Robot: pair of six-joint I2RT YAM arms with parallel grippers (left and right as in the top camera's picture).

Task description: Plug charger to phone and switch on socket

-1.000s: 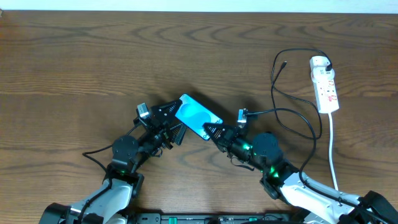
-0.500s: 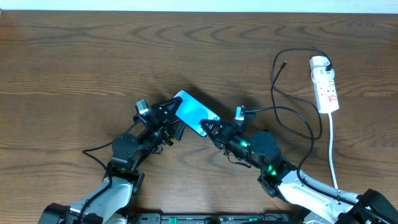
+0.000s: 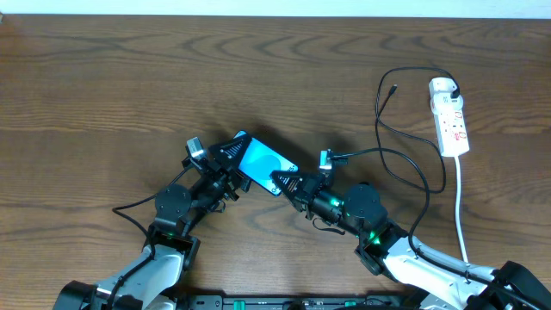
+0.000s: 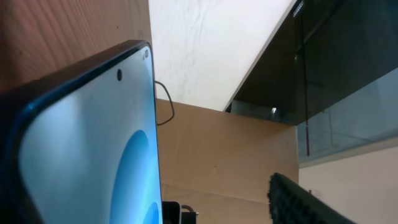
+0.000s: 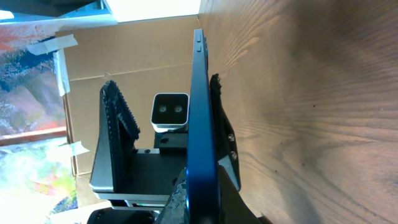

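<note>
The phone, its blue screen showing, is held off the table between my two arms. My right gripper is shut on its lower right end; in the right wrist view the phone stands edge-on between my own fingers. My left gripper straddles the phone's upper left end and is open, with one finger a gap away from the screen. In the left wrist view the phone fills the left side and that finger stands apart at the right. The charger cable loops on the table at the right, its tip free. The socket lies at the far right.
The socket's white cord runs down toward the table's front edge. The charger's loops pass just right of my right arm. The left arm's black cable trails to its left.
The right gripper and the phone have shifted a little to the left. The left jaws have narrowed around the phone's end. The right gripper stays shut on the phone.
</note>
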